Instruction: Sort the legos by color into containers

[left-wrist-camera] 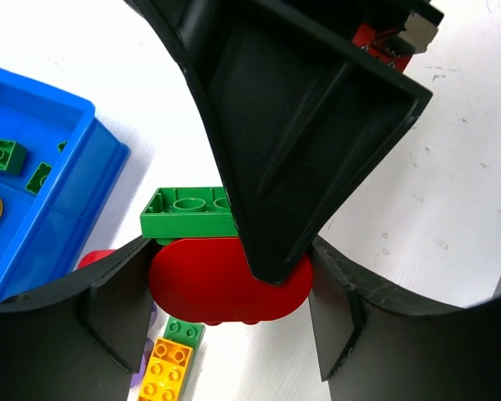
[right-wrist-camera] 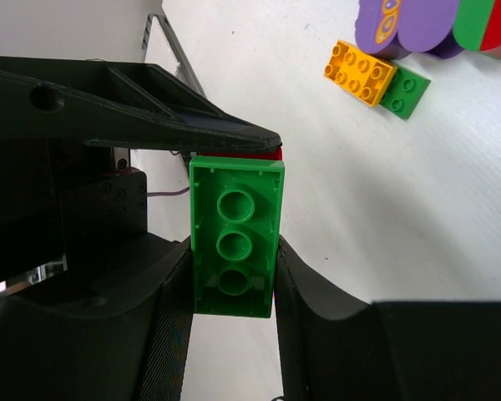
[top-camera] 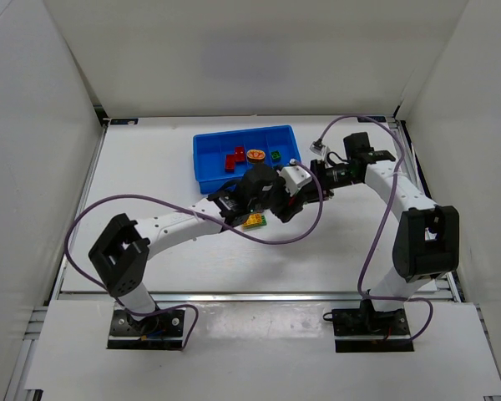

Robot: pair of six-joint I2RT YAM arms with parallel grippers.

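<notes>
My left jaws are set wide on the red oval (left-wrist-camera: 209,284), pinching its two rounded ends. My right jaws are closed on the long sides of the green brick (right-wrist-camera: 234,209), whose hollow underside faces the right wrist camera. These two legos sit pressed together and appear to be held off the table (top-camera: 150,167), just on the near side of the blue tray (top-camera: 202,163) and not in it. The step in hand is probably pulling the pair apart so that each colour goes to its own compartment. If the joint gives suddenly, either piece may twist out of a grip that bears only on smooth edges. My crossed fingers, nearly touching, may also strike one another. A dropped piece would land among the loose orange brick (right-wrist-camera: 359,71), the small green brick (right-wrist-camera: 403,92) touching it, and the purple oval (right-wrist-camera: 409,25). The seam between red and green is covered by my right finger in the left wrist view, and both arms hide the pair from above. The purple oval is cut off at the frame edge. The tray's dividers are too faint to place the sorted red bricks (top-camera: 234,159).
</notes>
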